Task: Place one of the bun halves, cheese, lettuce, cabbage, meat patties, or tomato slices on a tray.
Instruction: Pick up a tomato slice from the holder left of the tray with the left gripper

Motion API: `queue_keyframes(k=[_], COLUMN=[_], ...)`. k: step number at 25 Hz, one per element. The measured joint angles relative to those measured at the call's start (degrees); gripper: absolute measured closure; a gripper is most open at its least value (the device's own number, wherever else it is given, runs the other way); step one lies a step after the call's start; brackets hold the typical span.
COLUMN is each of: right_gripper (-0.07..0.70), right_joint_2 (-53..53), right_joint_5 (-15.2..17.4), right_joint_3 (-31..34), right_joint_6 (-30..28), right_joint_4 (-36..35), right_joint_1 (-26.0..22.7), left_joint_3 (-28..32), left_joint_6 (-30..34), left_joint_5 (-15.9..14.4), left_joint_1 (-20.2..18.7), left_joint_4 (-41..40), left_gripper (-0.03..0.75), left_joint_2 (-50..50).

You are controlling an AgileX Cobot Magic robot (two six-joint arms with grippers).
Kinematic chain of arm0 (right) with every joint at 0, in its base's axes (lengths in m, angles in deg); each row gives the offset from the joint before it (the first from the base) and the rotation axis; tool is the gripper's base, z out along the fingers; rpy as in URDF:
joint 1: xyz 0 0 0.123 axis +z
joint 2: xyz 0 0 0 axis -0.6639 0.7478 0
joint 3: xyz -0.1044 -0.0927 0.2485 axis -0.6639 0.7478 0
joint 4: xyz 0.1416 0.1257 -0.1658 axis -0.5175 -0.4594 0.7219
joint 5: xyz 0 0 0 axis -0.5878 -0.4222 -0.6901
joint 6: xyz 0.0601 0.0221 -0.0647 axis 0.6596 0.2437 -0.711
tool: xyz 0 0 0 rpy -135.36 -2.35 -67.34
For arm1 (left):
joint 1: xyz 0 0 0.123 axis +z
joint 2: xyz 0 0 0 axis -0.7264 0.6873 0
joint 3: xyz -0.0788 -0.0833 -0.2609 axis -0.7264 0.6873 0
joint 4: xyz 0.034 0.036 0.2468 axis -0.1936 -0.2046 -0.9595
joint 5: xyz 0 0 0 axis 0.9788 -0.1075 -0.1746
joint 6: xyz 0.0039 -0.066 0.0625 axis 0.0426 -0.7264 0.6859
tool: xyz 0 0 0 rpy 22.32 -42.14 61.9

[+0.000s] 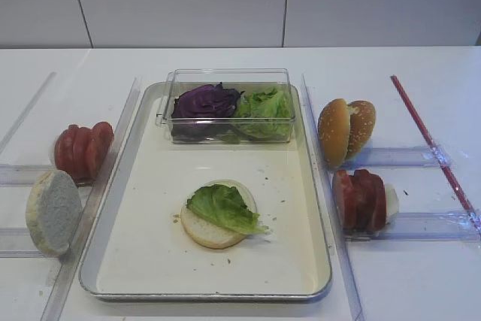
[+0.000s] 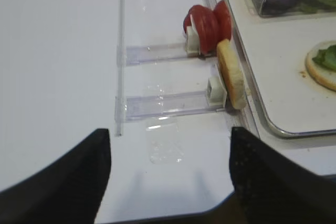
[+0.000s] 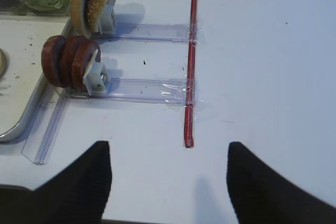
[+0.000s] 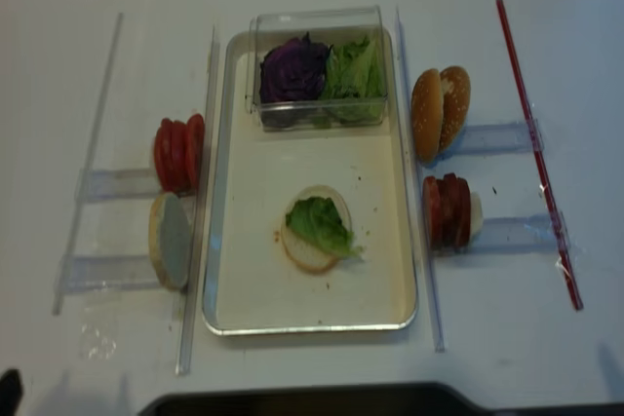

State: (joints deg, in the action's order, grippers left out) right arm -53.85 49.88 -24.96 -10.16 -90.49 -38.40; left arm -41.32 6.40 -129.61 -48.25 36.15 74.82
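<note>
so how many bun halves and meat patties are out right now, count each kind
bun halves: 4 (1 lying on the tray, 1 left of it, 2 right of it)
meat patties: 3
total: 7

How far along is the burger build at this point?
Done: a bun half lies cut face up on the tray with a lettuce leaf on it. In hand: nothing; both wrist views show open, empty jaws over bare table. Left, standing in the side rails: tomato slices and another bun half on the left, patties and seeded buns on the right; cabbage is in the clear box.
</note>
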Motion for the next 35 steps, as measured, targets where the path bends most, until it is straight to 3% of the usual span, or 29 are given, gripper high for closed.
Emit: queue_keyframes(k=[4, 7, 13, 20, 35], right_gripper=[0.123, 0.124, 0.125, 0.125, 0.125], right_joint_2=[0.0, 0.0, 0.0, 0.0, 0.0], right_joint_5=[0.0, 0.0, 0.0, 0.0, 0.0], right_joint_3=[0.0, 0.0, 0.0, 0.0, 0.0], right_joint_6=[0.0, 0.0, 0.0, 0.11, 0.11], right_joint_4=[0.0, 0.0, 0.0, 0.0, 0.0], right_joint_1=[0.0, 0.0, 0.0, 0.0, 0.0], left_joint_3=[-9.63, -14.05, -17.7, -22.19, -37.2], left_joint_6=[1.97, 1.15, -0.09, -0.61, -5.39], left_joint_5=[-1.73, -2.09, -2.32, -2.32, -1.43], left_joint_1=[-0.13, -2.72, -9.04, -13.74, -15.23], left_joint_4=[-0.75, -0.73, -0.95, -1.2, -1.2], left_gripper=[0.233, 0.235, 0.242, 0.285, 0.287], left_joint_2=[8.55, 14.77, 24.89, 38.05, 65.16])
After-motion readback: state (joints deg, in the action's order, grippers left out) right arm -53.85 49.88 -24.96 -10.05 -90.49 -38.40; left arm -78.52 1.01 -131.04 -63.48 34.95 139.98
